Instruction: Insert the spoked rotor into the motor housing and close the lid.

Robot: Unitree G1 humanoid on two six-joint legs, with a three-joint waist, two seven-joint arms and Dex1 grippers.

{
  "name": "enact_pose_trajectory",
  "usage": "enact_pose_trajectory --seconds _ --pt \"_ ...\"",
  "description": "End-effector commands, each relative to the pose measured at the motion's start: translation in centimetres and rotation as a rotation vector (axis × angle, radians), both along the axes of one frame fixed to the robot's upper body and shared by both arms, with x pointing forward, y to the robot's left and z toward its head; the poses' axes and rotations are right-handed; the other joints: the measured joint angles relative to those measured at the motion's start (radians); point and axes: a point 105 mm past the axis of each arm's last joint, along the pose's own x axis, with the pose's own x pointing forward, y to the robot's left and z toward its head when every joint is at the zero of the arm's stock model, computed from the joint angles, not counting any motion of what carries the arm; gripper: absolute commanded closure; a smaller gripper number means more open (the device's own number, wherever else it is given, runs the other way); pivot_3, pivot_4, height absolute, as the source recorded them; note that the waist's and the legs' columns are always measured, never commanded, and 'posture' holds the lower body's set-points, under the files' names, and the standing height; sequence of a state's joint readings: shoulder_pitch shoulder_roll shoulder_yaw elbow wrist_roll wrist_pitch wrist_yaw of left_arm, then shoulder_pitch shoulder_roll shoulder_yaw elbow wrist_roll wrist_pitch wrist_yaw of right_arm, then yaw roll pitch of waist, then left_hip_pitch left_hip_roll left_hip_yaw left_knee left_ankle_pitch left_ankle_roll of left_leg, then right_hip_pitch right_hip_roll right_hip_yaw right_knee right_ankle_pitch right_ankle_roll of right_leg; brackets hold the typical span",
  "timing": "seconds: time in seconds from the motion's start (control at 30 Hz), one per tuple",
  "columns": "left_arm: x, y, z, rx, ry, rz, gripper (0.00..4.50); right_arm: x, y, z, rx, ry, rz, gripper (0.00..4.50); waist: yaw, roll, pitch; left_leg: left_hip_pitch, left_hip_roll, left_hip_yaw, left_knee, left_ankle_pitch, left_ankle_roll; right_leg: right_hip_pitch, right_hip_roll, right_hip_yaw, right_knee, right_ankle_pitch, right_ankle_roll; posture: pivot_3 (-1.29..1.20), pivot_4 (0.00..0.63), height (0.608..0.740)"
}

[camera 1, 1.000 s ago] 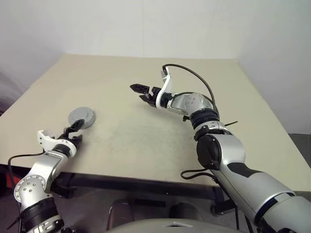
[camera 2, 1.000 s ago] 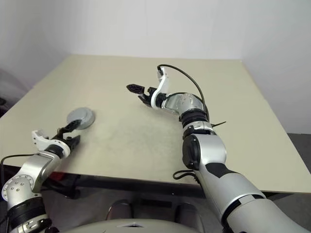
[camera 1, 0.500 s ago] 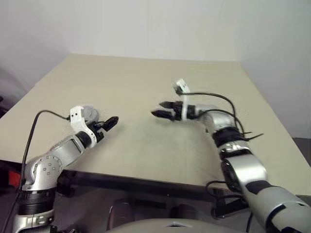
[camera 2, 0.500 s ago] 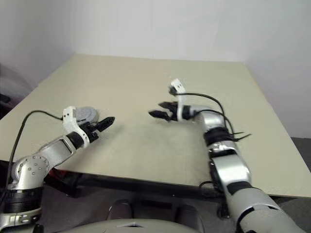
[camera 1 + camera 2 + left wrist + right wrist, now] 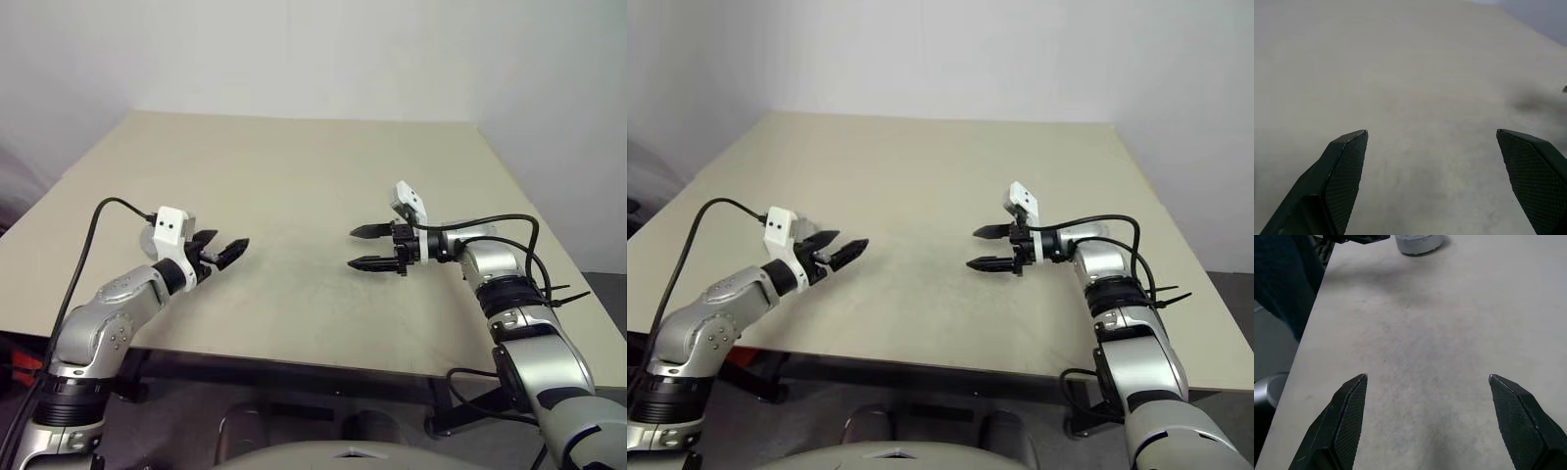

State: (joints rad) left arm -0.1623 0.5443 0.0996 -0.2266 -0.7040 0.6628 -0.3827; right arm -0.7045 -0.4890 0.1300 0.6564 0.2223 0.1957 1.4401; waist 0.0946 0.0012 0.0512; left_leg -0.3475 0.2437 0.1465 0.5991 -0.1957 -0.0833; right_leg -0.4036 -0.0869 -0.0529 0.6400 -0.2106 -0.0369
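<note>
Housing (image 5: 1418, 242) sits at nine o'clock, half hidden behind the left gripper (image 5: 227, 252); both it and the right gripper (image 5: 364, 247) gape wide and empty, so a careless swing could knock the housing off the table (image 5: 294, 176).

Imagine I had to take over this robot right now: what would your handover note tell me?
Left gripper: open, empty, held above the table near its left front part.
Right gripper: open, empty, above the table's right middle, pointing toward the left one.
Motor housing: the closed grey round piece sits on the table just behind the left gripper; in the head views the left wrist mostly hides it.
Done: judging by how it looks, the lid is on the housing. Whether the rotor is inside cannot be seen.
Left: probably nothing but checking the lid's seat.
</note>
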Motion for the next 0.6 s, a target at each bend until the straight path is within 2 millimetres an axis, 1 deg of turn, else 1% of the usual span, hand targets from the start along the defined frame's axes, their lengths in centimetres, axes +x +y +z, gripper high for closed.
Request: enact_pose_trajectory --seconds 0.03,0.33,0.5,0.6 --pt "0.7 -0.4 1.2 0.001 -0.063 -0.012 0.03 1.0 0.2 1.8 0.031 -0.065 -0.027 0.0 0.0 0.0 0.0 0.0 0.0 0.0 0.0 0.0 0.0 0.0 0.0 0.0 0.0 0.0 0.0 0.0 0.0 0.74" --pt "1.2 -0.4 1.1 -0.022 -0.064 0.012 0.03 1.7 1.7 2.0 0.1 -0.097 -0.067 0.0 0.0 0.0 0.0 0.0 0.0 0.0 0.0 0.0 0.001 0.0 0.0 0.0 0.0 0.0 0.0 0.0 0.0 0.74" --pt "1.4 -0.1 1.2 -0.025 -0.069 0.036 0.03 2.2 2.3 2.4 0.145 -0.201 -0.107 0.0 0.0 0.0 0.0 0.0 0.0 0.0 0.0 0.0 0.001 0.0 0.0 0.0 0.0 0.0 0.0 0.0 0.0 0.74" --pt "1.3 -0.4 1.2 -0.025 -0.072 0.027 0.03 2.0 2.0 2.4 0.146 -0.148 -0.092 0.0 0.0 0.0 0.0 0.0 0.0 0.0 0.0 0.0 0.001 0.0 0.0 0.0 0.0 0.0 0.0 0.0 0.0 0.74"
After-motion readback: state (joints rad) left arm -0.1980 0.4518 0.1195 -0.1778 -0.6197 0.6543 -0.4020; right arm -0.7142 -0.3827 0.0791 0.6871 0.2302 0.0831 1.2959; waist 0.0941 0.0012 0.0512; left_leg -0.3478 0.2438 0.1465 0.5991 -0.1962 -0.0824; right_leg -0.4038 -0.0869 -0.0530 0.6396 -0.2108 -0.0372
